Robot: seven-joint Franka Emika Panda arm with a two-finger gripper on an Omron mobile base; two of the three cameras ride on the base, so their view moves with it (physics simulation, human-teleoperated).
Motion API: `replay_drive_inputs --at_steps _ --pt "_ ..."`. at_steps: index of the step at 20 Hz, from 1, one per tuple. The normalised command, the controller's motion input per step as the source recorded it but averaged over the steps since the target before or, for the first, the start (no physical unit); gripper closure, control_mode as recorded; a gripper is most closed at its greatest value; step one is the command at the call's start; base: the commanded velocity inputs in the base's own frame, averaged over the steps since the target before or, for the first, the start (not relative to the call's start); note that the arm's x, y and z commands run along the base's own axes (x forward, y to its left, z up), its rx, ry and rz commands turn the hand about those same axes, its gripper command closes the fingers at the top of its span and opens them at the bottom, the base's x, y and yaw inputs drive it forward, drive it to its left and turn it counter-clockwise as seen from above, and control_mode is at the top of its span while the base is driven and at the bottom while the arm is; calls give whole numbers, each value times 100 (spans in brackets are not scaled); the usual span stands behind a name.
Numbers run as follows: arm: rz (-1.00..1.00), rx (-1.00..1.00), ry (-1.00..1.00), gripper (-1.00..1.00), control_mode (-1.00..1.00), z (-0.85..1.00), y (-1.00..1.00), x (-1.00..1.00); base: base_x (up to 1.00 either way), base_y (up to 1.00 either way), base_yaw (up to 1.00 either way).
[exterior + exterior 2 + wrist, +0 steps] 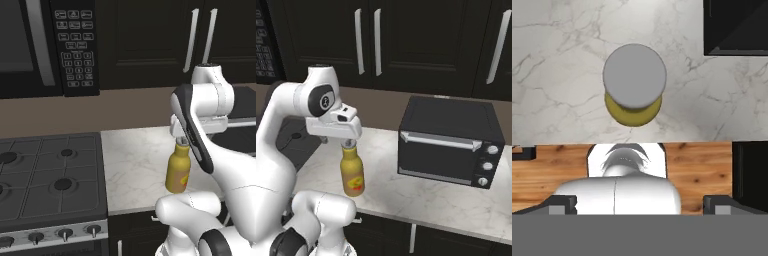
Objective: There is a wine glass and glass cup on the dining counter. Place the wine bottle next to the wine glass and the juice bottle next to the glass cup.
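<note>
The juice bottle [178,172], plump and yellow with a grey cap and a red-orange label, stands upright on a small marble kitchen counter [132,160]. My gripper [181,139] hangs on my side of it, pointing down, its tips at about cap height. In the right base view the juice bottle [352,176] sits a little beyond the gripper [348,144]. From the hand view I look down on the grey cap of the juice bottle [634,76]; the gripper [640,205] is open, fingers wide apart. The wine bottle, wine glass, glass cup and dining counter are out of view.
A black toaster oven [448,142] stands on the counter to the bottle's right. A gas stove [50,180] adjoins the counter on the left, with a microwave [45,45] above it. Dark cabinets [406,45] line the wall. The counter's front edge lies just before the bottle.
</note>
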Motion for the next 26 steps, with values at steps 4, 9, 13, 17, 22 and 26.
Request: replay_drive_inputs --at_steps 4,9,13,17,22,26 --pt "0 0 -10 -100 -100 -9 20 0 0 0 0" --pt "0 0 -8 -100 -100 -8 5 3 0 0 0" --pt "0 0 0 -100 -100 -1 0 7 0 0 0" --pt "0 1 0 -100 -100 0 -2 10 0 0 0" --pt "0 3 0 -100 -100 0 -4 7 0 0 0" --pt "0 2 0 -100 -100 -1 -5 5 0 0 0"
